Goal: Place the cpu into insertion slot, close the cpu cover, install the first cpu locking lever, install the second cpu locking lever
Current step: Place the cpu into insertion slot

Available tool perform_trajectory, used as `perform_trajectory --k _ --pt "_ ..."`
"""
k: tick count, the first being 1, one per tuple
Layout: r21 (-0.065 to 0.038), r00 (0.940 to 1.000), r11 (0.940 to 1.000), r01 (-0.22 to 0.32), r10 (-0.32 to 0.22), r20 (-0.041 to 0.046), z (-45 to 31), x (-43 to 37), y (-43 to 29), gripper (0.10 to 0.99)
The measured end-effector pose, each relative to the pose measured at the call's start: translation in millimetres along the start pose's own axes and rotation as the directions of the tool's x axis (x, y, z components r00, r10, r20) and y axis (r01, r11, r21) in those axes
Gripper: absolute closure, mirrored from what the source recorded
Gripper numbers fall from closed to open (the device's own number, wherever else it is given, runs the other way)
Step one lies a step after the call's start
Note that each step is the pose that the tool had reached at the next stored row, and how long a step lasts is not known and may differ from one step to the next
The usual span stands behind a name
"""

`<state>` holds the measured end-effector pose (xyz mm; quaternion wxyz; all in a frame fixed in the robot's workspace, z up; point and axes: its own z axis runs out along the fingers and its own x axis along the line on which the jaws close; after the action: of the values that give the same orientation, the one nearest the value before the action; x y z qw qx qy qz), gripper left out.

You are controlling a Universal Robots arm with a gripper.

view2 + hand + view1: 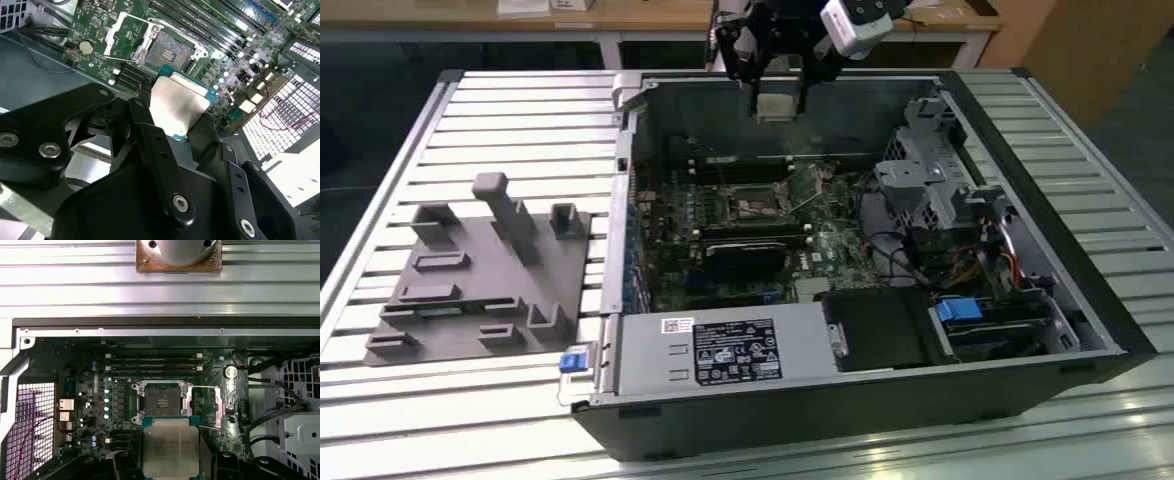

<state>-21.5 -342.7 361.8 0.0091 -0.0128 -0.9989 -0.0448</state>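
Found gripper (778, 92) pinching the cpu (777, 106) by two opposite edges, held flat, metal top up, high over the open case (854, 412). Noted the insertion slot (161, 402) empty, well below the cpu and offset toward the case middle, edges roughly square to it. Recorded the cpu cover (209, 401) swung open beside the insertion slot
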Motion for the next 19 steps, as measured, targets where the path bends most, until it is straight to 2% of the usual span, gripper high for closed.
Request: perform_trajectory --k 19 --pt "-0.001 0.9997 0.9997 -0.026 0.026 0.0023 0.0 0.0 0.0 0.545"
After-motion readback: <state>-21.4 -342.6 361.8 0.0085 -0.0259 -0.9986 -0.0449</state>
